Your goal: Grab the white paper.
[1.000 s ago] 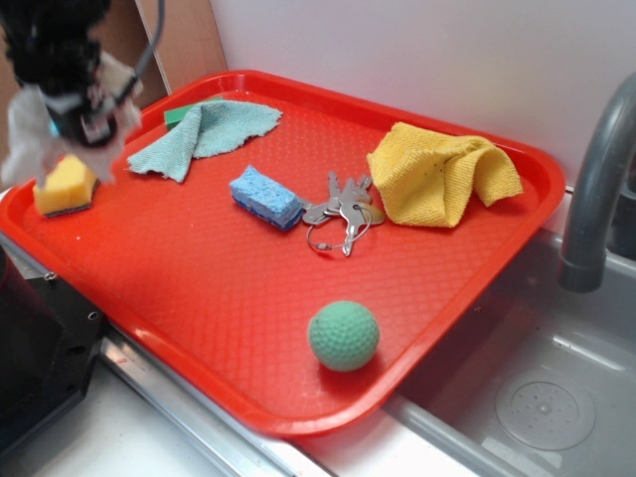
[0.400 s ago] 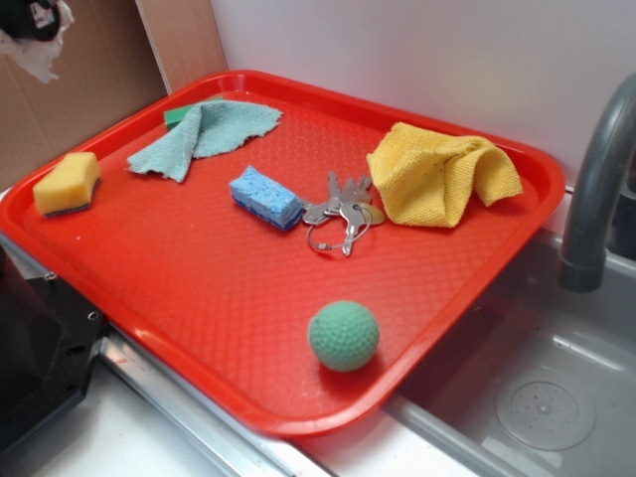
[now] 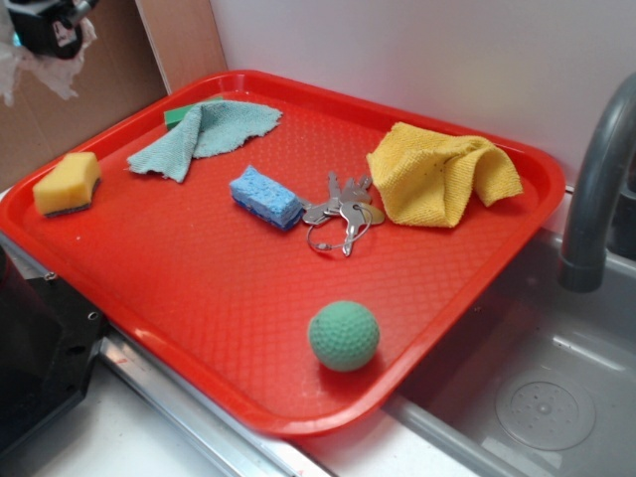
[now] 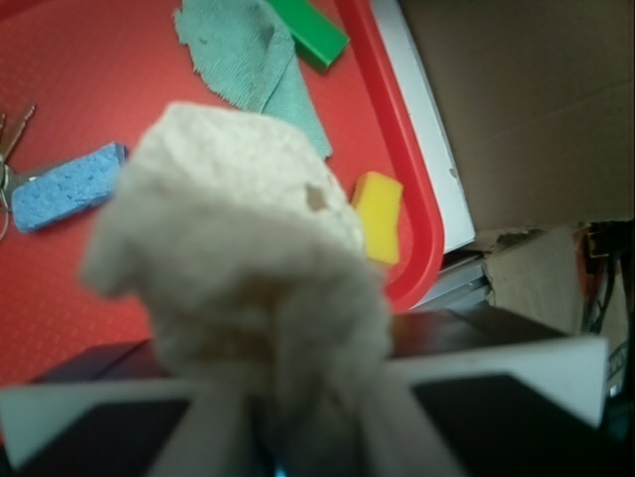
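The gripper [image 3: 45, 30] hangs at the far left, beyond the red tray [image 3: 248, 308], its jaws clamped on the white paper [image 4: 238, 248] (a crumpled wad, ragged edges hanging free in the air). On the tray lie a yellow sponge [image 3: 67, 183], teal cloth [image 3: 204, 134], blue sponge [image 3: 265, 196], keys [image 3: 341, 211], yellow cloth [image 3: 440, 174] and green ball [image 3: 344, 336].

Even, soft light outside; blurred close-up at the wrist.

The exterior view is bright and sharp, with faint shadows under the green ball [image 3: 344, 336] and yellow cloth [image 3: 442, 175] and a mild sheen on the red tray [image 3: 248, 288]. In the wrist view the white paper [image 4: 248, 268] and fingers [image 4: 214, 437] are out of focus.
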Controlling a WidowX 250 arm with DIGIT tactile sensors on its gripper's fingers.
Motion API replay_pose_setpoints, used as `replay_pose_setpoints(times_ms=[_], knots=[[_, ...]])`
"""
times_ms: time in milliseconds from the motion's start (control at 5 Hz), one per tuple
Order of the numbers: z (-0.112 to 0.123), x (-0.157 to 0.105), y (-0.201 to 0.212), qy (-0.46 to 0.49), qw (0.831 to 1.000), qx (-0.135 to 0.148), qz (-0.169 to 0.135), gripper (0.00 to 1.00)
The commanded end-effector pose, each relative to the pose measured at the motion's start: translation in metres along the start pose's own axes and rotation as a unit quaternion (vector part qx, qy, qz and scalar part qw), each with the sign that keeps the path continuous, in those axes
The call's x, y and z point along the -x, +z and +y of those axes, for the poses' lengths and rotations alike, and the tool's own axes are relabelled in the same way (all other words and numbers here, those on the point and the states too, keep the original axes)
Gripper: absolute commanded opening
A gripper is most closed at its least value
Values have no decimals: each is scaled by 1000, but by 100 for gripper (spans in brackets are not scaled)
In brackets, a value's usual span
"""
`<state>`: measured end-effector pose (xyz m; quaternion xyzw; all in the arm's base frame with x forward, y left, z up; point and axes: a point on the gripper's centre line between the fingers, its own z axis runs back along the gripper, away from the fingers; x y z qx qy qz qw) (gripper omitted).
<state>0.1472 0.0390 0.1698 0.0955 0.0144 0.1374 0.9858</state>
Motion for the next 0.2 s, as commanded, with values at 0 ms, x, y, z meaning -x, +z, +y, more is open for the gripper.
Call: replay_pose_setpoints(times_ms=[0], knots=[[-10,3,-1,1,1000,-5,5,0]])
